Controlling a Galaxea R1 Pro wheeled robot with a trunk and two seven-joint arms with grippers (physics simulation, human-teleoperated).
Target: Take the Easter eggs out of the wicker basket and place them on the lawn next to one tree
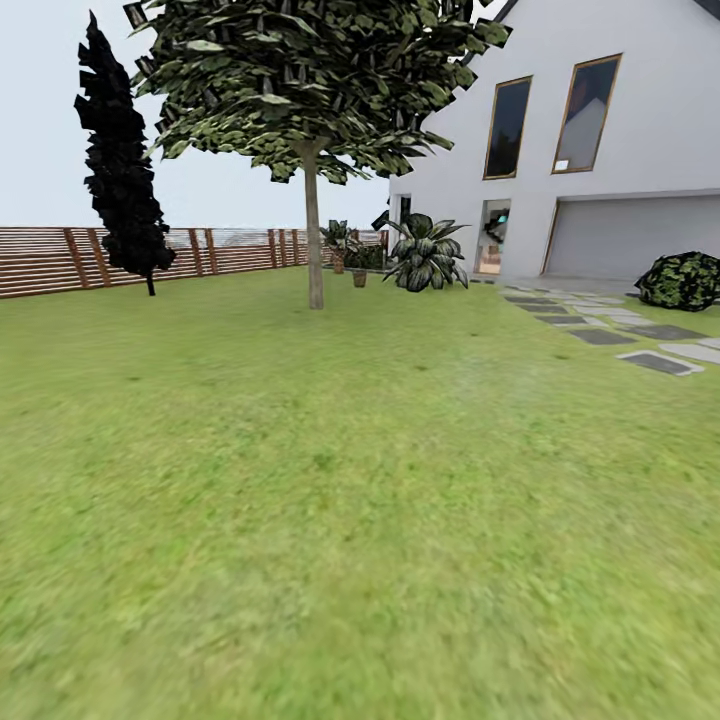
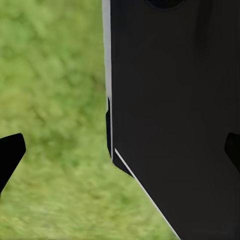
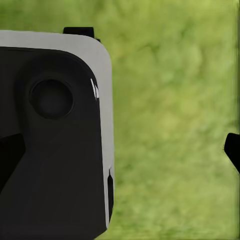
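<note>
Lawn [image 1: 330,500] lies beneath both open, empty grippers; tree [image 1: 313,240] stands far ahead.

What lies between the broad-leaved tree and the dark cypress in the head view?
In the head view, lawn lies between the tree and the cypress, with the fence running behind that gap.

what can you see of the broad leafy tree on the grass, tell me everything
The tree stands upright on the lawn, rooted in the grass toward the far side, in front of the slatted wooden fence. Its trunk is straight, slim and mottled grey-brown, bare up to a fork. Above spreads a wide, flattish canopy of dark and pale green leaves, cut off by the picture's top edge. A dark narrow cypress stands apart at its left. Nothing lies at its foot.
</note>
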